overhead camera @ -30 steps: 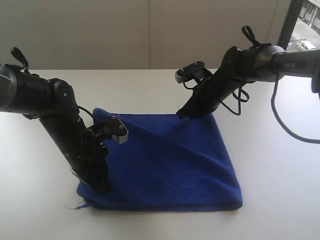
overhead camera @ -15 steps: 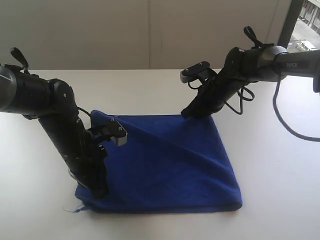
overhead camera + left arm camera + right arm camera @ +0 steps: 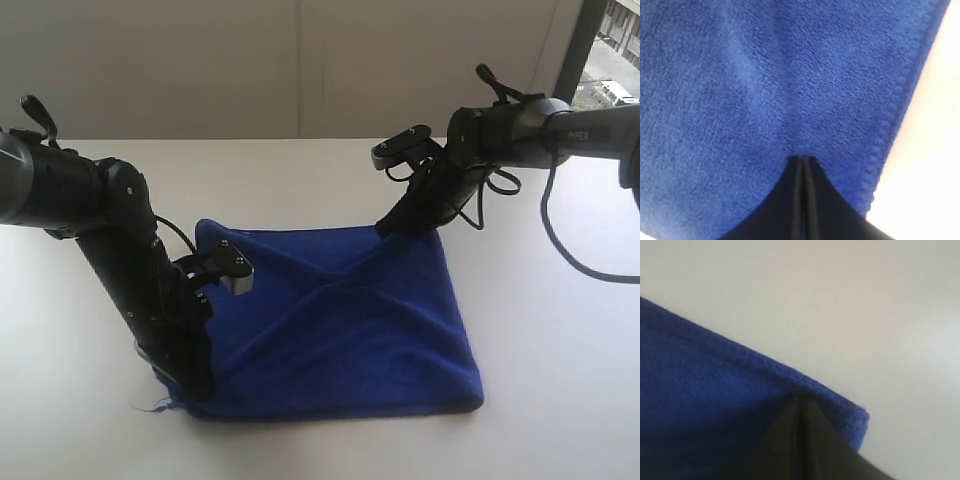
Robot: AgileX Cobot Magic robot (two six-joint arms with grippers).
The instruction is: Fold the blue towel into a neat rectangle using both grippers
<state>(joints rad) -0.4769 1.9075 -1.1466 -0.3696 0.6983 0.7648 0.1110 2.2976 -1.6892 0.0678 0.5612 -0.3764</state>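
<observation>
The blue towel (image 3: 340, 330) lies on the white table (image 3: 545, 330) as a folded, roughly square sheet. Its white tag is not visible. My left gripper (image 3: 196, 386) stands at the near left corner, shut with cloth pinched at its tips (image 3: 803, 158); the towel (image 3: 765, 75) fills that view, hem at one side. My right gripper (image 3: 386, 228) holds the far edge near the far right corner, shut on the towel (image 3: 700, 390) just inside its corner (image 3: 860, 420). Creases radiate across the cloth from the right gripper's hold.
White tabletop (image 3: 840, 300) surrounds the towel on all sides. A loose blue thread (image 3: 150, 407) trails from the near left corner. A wall rises behind the table, and a window frame (image 3: 575, 45) stands at the far right.
The right gripper has moved right and back with the far edge, drawing fresh creases across the towel. The near left corner has stayed nearly in place with the left gripper.
</observation>
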